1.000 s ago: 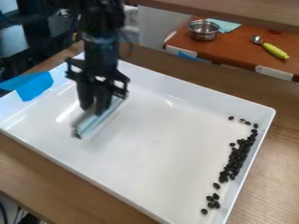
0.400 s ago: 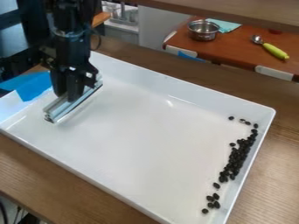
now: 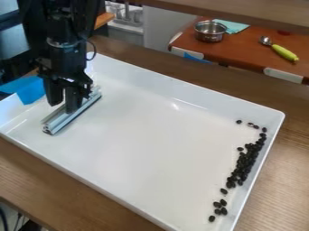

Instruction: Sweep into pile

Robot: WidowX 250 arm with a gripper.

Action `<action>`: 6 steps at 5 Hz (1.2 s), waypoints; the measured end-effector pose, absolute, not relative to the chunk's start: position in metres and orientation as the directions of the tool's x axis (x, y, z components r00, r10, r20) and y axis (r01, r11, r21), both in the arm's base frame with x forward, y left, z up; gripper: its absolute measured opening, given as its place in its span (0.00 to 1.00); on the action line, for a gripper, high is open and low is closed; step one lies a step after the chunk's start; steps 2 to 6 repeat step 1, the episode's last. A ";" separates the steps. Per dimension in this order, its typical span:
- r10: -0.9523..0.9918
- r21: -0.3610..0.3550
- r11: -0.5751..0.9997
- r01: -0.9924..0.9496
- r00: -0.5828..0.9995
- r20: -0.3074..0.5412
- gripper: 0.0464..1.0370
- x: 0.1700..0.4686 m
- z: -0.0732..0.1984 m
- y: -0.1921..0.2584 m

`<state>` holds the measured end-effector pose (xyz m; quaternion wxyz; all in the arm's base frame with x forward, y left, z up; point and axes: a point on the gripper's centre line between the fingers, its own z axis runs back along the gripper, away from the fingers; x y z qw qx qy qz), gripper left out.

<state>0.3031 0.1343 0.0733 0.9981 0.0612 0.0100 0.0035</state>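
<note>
Dark beans (image 3: 244, 163) line the white tray's (image 3: 181, 85) wall between three and five o'clock. At ten, my gripper (image 3: 64, 108) clamps a metal bar (image 3: 57, 124), its fingers slightly parted around it. Beyond, toward one, a steel pot (image 3: 209, 35) sits on a brown table (image 3: 247, 56).

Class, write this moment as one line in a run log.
end effector: holding metal bar | white tray: bar image left, black beans image right | beans: strung along wall, strays apart
</note>
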 end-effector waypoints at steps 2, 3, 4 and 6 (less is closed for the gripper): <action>-0.021 0.068 0.997 0.021 1.000 0.009 0.92 0.300 0.083 0.135; -0.021 0.068 0.997 0.021 1.000 0.009 0.92 0.300 0.083 0.135; -0.021 0.068 0.997 0.021 1.000 0.009 0.92 0.300 0.083 0.135; -0.021 0.068 0.997 0.021 1.000 0.009 0.92 0.300 0.083 0.135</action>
